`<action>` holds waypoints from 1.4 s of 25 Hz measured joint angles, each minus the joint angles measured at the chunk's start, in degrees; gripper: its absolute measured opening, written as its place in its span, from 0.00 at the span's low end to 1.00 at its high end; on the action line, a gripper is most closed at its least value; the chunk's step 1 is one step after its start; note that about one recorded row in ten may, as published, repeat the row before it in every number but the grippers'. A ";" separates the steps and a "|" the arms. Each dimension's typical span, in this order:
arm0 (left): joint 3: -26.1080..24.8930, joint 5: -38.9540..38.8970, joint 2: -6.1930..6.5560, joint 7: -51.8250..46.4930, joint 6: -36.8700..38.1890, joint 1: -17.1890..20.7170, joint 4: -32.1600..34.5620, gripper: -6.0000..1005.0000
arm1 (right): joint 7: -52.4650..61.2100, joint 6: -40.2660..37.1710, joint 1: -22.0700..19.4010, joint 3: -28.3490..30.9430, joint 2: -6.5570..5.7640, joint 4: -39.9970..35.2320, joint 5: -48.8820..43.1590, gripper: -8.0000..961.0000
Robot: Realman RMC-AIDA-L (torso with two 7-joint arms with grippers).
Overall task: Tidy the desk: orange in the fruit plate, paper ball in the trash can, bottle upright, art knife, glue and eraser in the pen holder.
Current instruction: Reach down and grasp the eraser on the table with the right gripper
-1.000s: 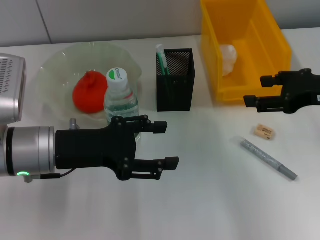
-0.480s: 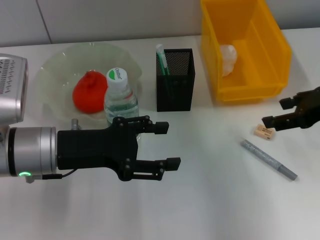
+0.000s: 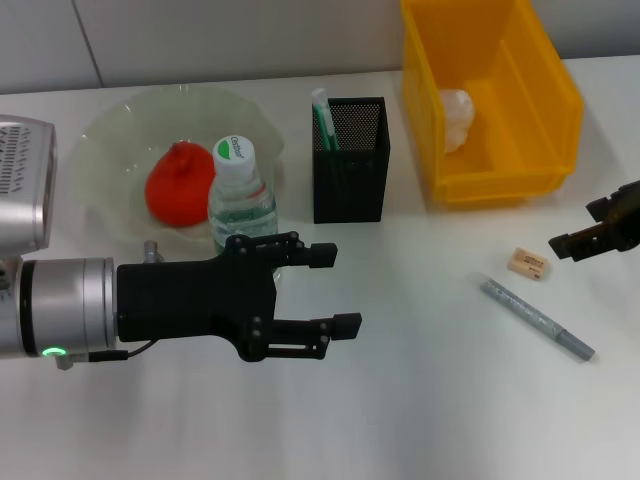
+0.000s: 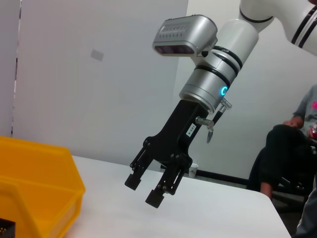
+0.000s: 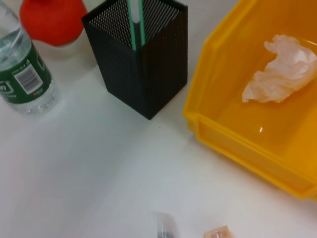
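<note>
Head view first: the orange (image 3: pixel 178 186) sits in the fruit plate (image 3: pixel 110 140) at ten o'clock, the bottle (image 3: pixel 241 199) stands upright at the plate's near edge, and the paper ball (image 3: pixel 455 118) lies in the trash can (image 3: pixel 520 90) at one o'clock. A green-and-white stick already stands in the pen holder (image 3: pixel 350 160). Left on the surface (image 3: pixel 420 400) at three o'clock are the eraser (image 3: pixel 527 263) and, just beside it, a grey pen-like tool (image 3: pixel 537 320), probably the art knife. The left hand (image 3: pixel 335 290) hovers at seven o'clock, fingers spread, empty. The right hand (image 3: pixel 590 228) hangs at the three o'clock edge, near the eraser, apart from it.

Left wrist view: the right hand (image 4: pixel 144 191) points down above the surface, fingers parted, holding nothing.

Right wrist view: the eraser (image 5: pixel 218 233) shows at six o'clock, with the pen holder (image 5: pixel 143 74) and trash can (image 5: pixel 237 134) beyond.
</note>
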 joint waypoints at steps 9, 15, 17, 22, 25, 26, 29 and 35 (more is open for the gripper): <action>0.06 -0.29 0.00 0.10 0.07 0.07 -0.18 0.80 | -0.02 -1.70 7.04 0.66 -2.39 8.14 -3.30 0.78; 0.03 -0.29 0.00 0.18 0.23 0.45 -0.18 0.80 | 0.09 -1.37 10.34 0.81 -4.11 13.62 -6.50 0.78; 0.02 -0.29 0.00 0.19 0.23 0.51 -0.18 0.80 | 0.28 -1.19 10.90 0.62 -4.10 13.73 -8.49 0.78; 0.08 -0.29 0.00 0.21 0.28 0.53 -0.18 0.80 | 0.43 -1.13 12.55 0.35 -3.99 15.81 -10.88 0.78; 0.09 -0.29 0.00 0.22 0.30 0.50 -0.18 0.80 | 0.43 -1.15 13.94 0.19 -4.22 18.02 -11.49 0.78; 0.10 -0.29 0.00 0.22 0.42 0.46 -0.18 0.80 | 0.42 -1.14 14.74 0.16 -4.25 18.86 -12.04 0.78; 0.11 -0.29 0.00 0.22 0.50 0.45 -0.18 0.80 | 0.40 -0.91 15.54 0.14 -4.25 19.79 -12.61 0.78; 0.11 -0.27 0.00 0.22 0.69 0.48 -0.12 0.80 | 0.14 2.86 17.52 -0.57 -4.35 25.00 -13.20 0.78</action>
